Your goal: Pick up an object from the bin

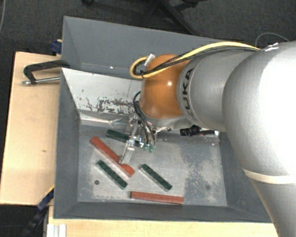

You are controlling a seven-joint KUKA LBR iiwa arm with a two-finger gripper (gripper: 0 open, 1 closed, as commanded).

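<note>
My gripper [128, 155] hangs below the orange wrist cover in the middle of the bin, its tip down over the right half of a long red bar [106, 150] that lies slanted on the floor. A dark green bar [116, 135] lies just left of the gripper's body, near the back wall. Another dark green bar [111, 173] lies just below the red one. I see nothing held.
A green bar [156, 176] lies slanted right of centre, and a second red bar [156, 197] lies flat along the front wall. The arm covers the bin's right rear part. A small dark speck [97, 182] sits at the front left.
</note>
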